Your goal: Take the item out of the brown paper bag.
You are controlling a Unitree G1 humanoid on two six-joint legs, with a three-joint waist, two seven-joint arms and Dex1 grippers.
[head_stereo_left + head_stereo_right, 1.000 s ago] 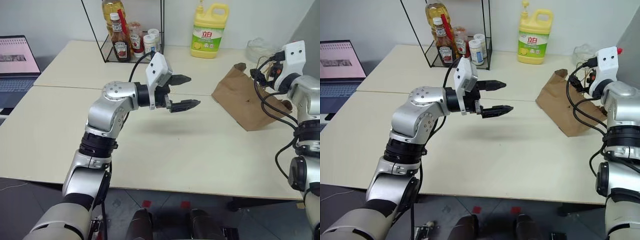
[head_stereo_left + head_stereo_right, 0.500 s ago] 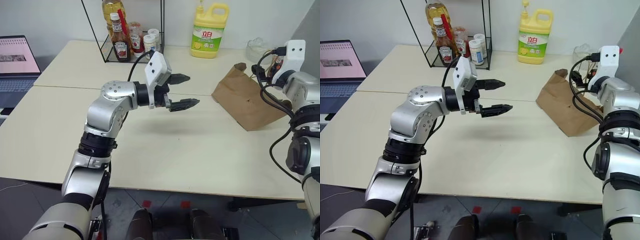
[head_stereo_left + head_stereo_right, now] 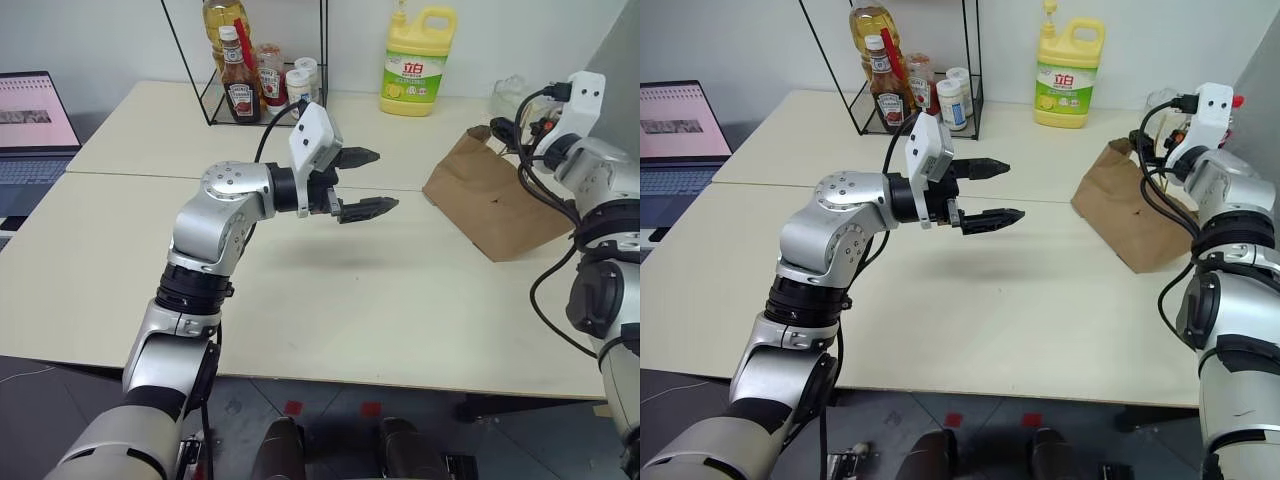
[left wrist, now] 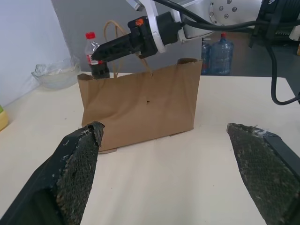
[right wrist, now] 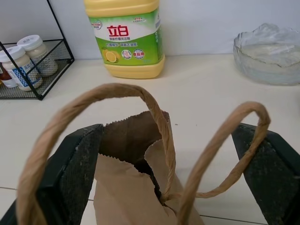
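The brown paper bag (image 3: 490,195) stands creased on the table's right side, its mouth facing up. My right gripper (image 5: 166,131) is level at that mouth and open, with both tan string handles (image 5: 140,96) looped loosely between its wide-apart fingers (image 5: 70,164). The left wrist view sees this gripper (image 4: 108,49) side-on above the bag (image 4: 140,108). The item is hidden; the bag's dark opening (image 5: 147,171) shows nothing of it. My left gripper (image 3: 370,182) hovers open over mid-table, pointing at the bag from well short of it.
A yellow detergent jug (image 3: 418,65) stands behind the bag, with a glass bowl (image 5: 267,51) to its right. A cola bottle with a red cap (image 4: 96,63) stands just beyond the bag. A wire rack of sauce bottles (image 3: 250,70) is at the back, a laptop (image 3: 35,125) far left.
My right wrist has rolled and its forearm has swung up, while the gripper stays at the bag's mouth. The left arm and the bag have not moved.
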